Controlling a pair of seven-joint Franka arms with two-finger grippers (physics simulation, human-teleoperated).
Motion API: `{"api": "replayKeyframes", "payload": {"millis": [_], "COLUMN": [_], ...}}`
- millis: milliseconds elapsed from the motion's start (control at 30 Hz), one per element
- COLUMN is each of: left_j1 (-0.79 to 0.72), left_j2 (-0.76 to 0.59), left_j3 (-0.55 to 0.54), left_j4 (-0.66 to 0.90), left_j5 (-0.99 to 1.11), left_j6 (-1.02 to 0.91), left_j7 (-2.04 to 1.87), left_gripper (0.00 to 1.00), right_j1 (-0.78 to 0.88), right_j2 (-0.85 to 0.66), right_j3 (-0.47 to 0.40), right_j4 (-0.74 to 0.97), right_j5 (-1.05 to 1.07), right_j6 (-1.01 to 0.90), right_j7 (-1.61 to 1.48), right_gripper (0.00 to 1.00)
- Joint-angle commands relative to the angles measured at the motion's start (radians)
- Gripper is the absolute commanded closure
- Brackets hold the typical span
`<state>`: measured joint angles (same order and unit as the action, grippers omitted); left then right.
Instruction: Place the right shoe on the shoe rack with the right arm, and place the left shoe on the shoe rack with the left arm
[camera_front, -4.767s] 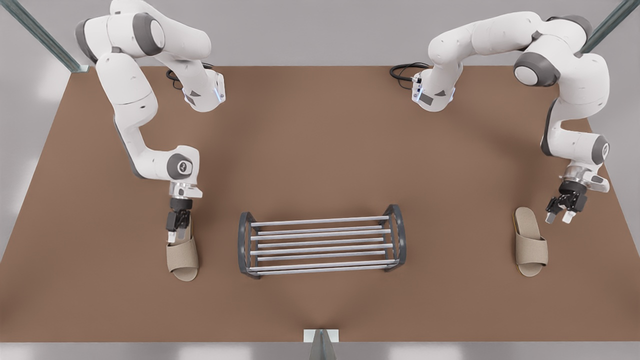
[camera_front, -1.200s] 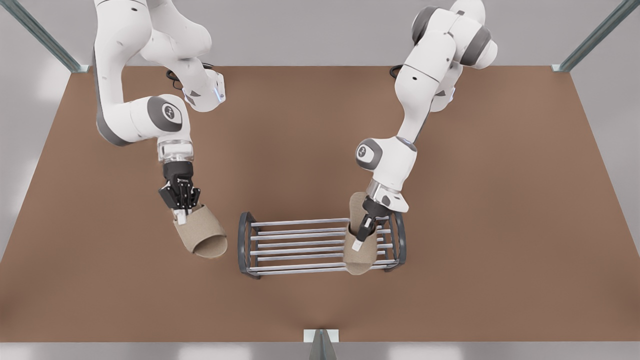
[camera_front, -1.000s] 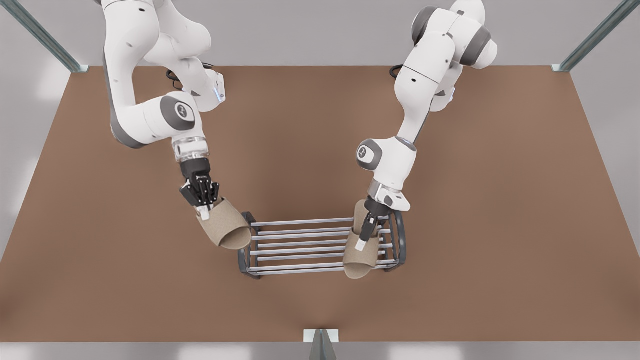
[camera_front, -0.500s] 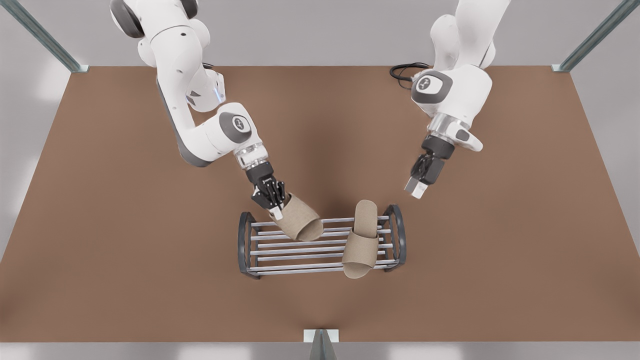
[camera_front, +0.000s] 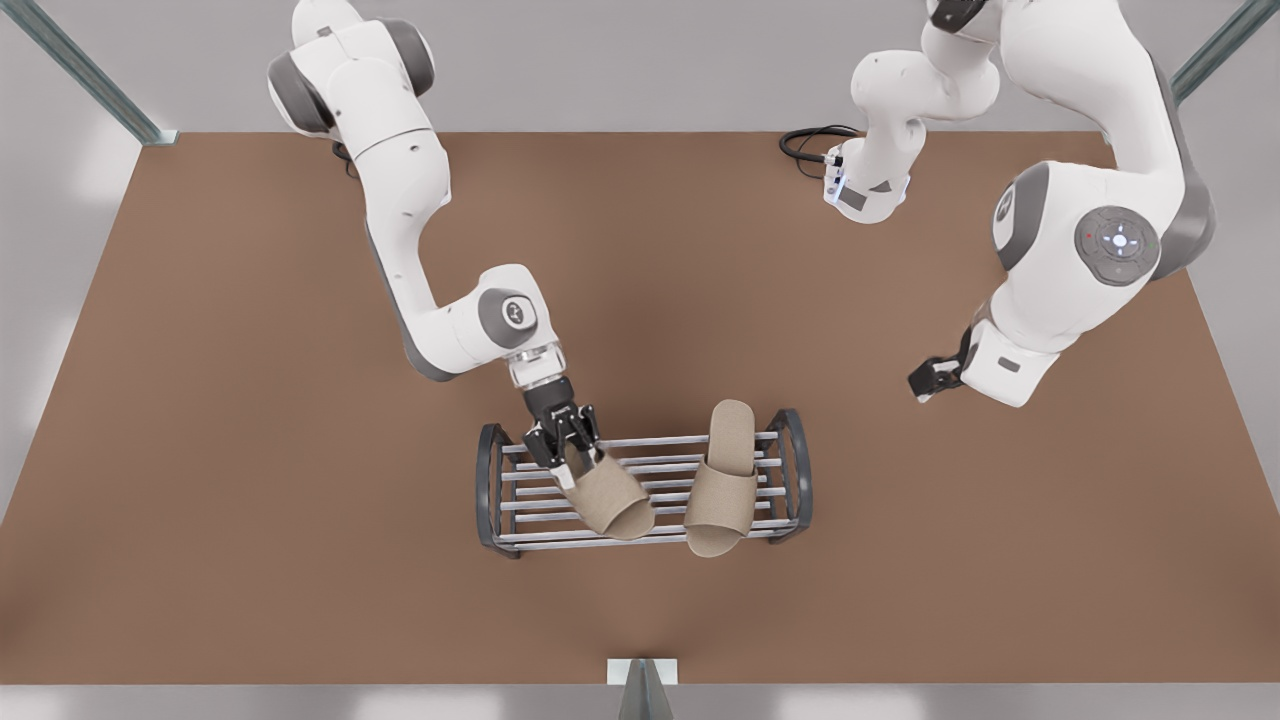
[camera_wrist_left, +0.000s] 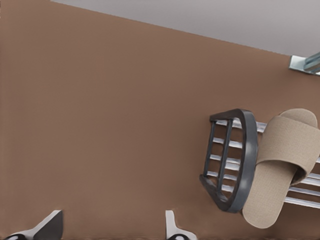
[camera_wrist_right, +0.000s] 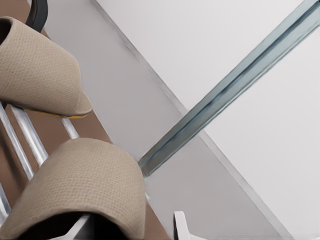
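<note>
Since half a second ago, the right tool (camera_front: 566, 458) has carried the right slipper (camera_front: 612, 502) from the shoe rack's (camera_front: 489, 487) 12 o'clock edge down over its bars, while the left tool (camera_front: 926, 381) has drawn back over the worktop (camera_front: 250, 450) to about 2 o'clock of the rack. The left slipper (camera_front: 722, 482) already lies across the bars at the 3 o'clock end, and the left tool's fingers (camera_wrist_left: 50, 222) stand wide and empty. The right tool looks clamped on the right slipper's strap, which sits angled just beside its mate, so what remains is probably only letting go and withdrawing.
</note>
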<state>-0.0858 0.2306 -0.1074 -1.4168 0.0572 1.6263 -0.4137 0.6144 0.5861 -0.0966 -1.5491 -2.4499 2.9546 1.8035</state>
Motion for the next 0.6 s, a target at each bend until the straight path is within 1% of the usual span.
{"api": "replayKeyframes", "payload": {"millis": [0, 33, 100, 133, 367, 467, 533, 567], "left_j1": [0.009, 0.001, 0.0, 0.0, -0.005, -0.009, -0.02, -0.02], "left_j2": [0.015, 0.015, 0.015, 0.013, 0.004, -0.014, -0.03, -0.039], "left_j3": [-0.011, -0.011, -0.009, -0.009, -0.009, -0.011, -0.011, -0.011], "left_j4": [0.002, 0.004, 0.004, 0.006, 0.002, 0.001, -0.007, -0.005], "left_j5": [0.033, 0.035, 0.038, 0.039, 0.041, 0.041, 0.055, 0.052], "left_j6": [-0.197, -0.187, -0.187, -0.187, -0.191, -0.194, -0.138, -0.148], "left_j7": [0.392, 0.392, 0.391, 0.389, 0.392, 0.398, 0.392, 0.389], "left_gripper": [0.0, 0.0, 0.0, 0.0, 0.0, 0.0, 0.0, 0.0], "right_j1": [0.001, 0.001, -0.001, -0.001, -0.016, -0.016, -0.018, -0.016], "right_j2": [0.0, 0.0, 0.0, 0.0, -0.089, -0.175, -0.279, -0.328], "right_j3": [0.0, 0.0, 0.0, 0.0, 0.0, 0.002, 0.002, 0.006], "right_j4": [0.0, 0.001, 0.0, -0.002, -0.147, -0.206, -0.261, -0.267], "right_j5": [0.019, 0.019, 0.019, 0.017, 0.003, 0.003, 0.008, 0.035], "right_j6": [-0.019, -0.02, -0.02, -0.02, -0.019, -0.015, 0.004, 0.021], "right_j7": [0.016, 0.016, 0.016, 0.016, 0.017, 0.008, 0.01, 0.011], "right_gripper": [0.09, 0.06, 0.06, 0.01, 0.0, 0.0, 0.0, 0.0]}}
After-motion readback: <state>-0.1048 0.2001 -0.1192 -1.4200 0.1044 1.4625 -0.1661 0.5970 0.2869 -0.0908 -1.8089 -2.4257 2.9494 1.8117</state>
